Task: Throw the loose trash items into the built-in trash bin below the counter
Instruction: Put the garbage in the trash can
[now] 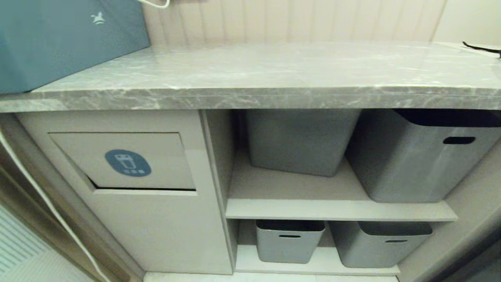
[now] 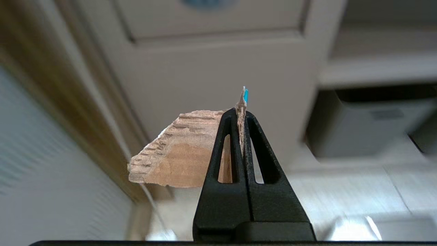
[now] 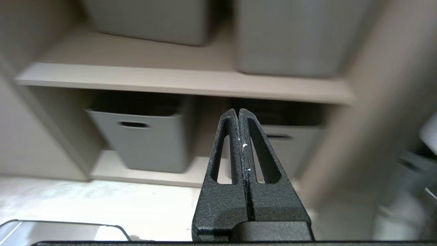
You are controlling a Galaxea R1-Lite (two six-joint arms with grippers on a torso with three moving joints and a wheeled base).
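My left gripper point(image 2: 241, 112) is shut on a torn brown cardboard scrap point(image 2: 174, 153) with a thin turquoise edge showing past the fingertips. It hangs low in front of the beige cabinet, below the flap of the built-in trash bin point(image 2: 211, 17). In the head view the bin's flap point(image 1: 125, 160) carries a round blue sticker and sits under the grey marble counter point(image 1: 274, 78), at the left. Neither arm shows in the head view. My right gripper point(image 3: 238, 112) is shut and empty, pointing at the lower shelf.
A large teal box point(image 1: 58, 39) stands on the counter's left end. Grey storage bins fill the open shelves to the right of the flap: two on the upper shelf point(image 1: 301, 141) and two below point(image 1: 289, 241). A white cable point(image 1: 39, 192) runs down the left side.
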